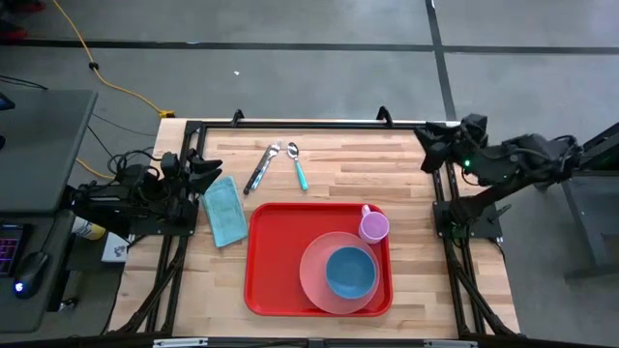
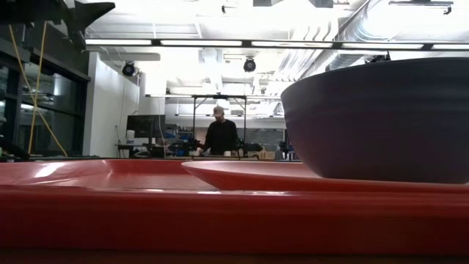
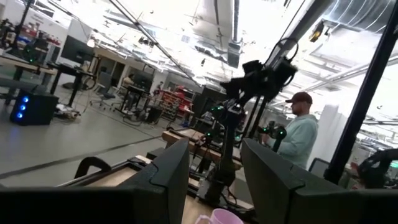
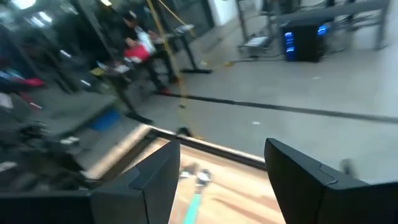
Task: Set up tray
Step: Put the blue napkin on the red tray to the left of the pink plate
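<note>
Lying flat near the tabletop's (image 1: 406, 290) front edge, the red tray (image 1: 271, 261) carries a pink plate (image 1: 314, 280) with a blue bowl (image 1: 349, 272) on it toward its right front corner, and a pink cup (image 1: 374, 226) at its right rim. Just beyond the tray's left edge lies a light blue folded cloth (image 1: 224, 210). Toward the back edge rest a fork, a black-handled knife and a teal-handled spoon (image 1: 298, 166). Left gripper (image 1: 205, 172) hovers at the left edge, fingers (image 3: 168, 177) spread, empty. Right gripper (image 1: 430, 147) hangs at the back right corner, fingers (image 4: 155, 177) spread, empty.
</note>
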{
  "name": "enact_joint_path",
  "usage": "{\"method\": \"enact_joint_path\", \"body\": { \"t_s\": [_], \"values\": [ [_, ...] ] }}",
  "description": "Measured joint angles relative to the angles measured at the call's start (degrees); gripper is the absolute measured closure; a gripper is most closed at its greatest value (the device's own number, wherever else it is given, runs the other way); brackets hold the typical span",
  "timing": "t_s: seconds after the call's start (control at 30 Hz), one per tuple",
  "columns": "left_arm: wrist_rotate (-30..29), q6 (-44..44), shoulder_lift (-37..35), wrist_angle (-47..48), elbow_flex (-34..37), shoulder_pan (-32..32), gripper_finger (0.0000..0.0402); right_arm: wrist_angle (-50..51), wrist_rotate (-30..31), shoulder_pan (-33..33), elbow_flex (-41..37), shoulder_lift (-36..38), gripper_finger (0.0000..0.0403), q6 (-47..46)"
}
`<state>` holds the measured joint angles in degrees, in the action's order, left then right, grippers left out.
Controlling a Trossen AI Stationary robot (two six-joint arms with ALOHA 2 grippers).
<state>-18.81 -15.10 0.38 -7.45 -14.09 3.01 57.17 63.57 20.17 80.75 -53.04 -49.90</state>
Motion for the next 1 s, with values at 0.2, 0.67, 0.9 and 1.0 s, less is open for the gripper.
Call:
{"method": "enact_joint_path", "body": {
  "t_s": [0.2,0.67,0.9,1.0],
  "values": [
    [-1.29,4.73,0.02,7.39,-4.79,0.00,0.0222,-28.73,-5.60,-3.39,-19.92,9.31,0.0190,12.47],
    [-13.30,-3.15,4.82,62.15,-37.44,0.00,0.0222,-26.99,-34.22,-28.43,-29.51,14.02,0.0190,18.47],
    [-7.07,-30.79,17.87,87.67,-40.65,0.00,0.0222,-21.42,-46.09,-38.30,-29.55,13.34,0.0190,23.34],
    [-0.73,-36.64,25.23,90.89,-40.63,-0.02,0.0222,-21.42,-47.73,-41.32,-29.55,13.32,0.0190,25.77]
  ]
}}
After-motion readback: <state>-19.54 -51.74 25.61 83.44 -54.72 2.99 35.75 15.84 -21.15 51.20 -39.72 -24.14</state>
